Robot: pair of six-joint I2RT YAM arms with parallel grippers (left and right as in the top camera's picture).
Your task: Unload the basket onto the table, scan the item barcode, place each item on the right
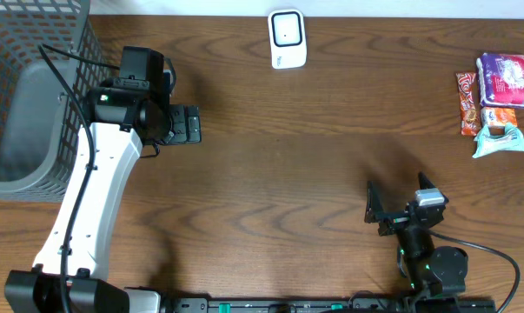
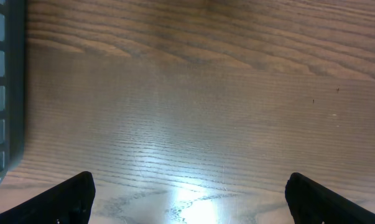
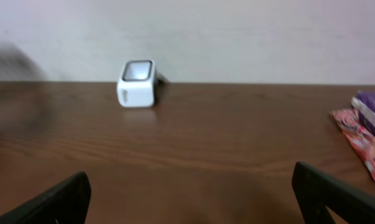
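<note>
We see wooden table (image 1: 288, 148) filling view. Grey mesh basket (image 1: 27, 96) sits at left edge. Left gripper (image 2: 190, 198) just beside basket, jaws spread wide, nothing between them. Right gripper (image 1: 401, 198) near front edge, jaws wide too, holding nothing. Snack packets (image 1: 498, 103) clustered at right edge, well apart from both grippers. White scanner (image 1: 288, 39) at back centre.

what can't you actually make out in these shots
- Barcodes on the snack packets: too small from overhead; blurred and cut by the right edge in the right wrist view.
- Writing on the scanner: too small overhead, blurred in the right wrist view.
- Contents of the basket: the left edge cuts it off overhead; only a strip of its wall shows in the left wrist view.
</note>
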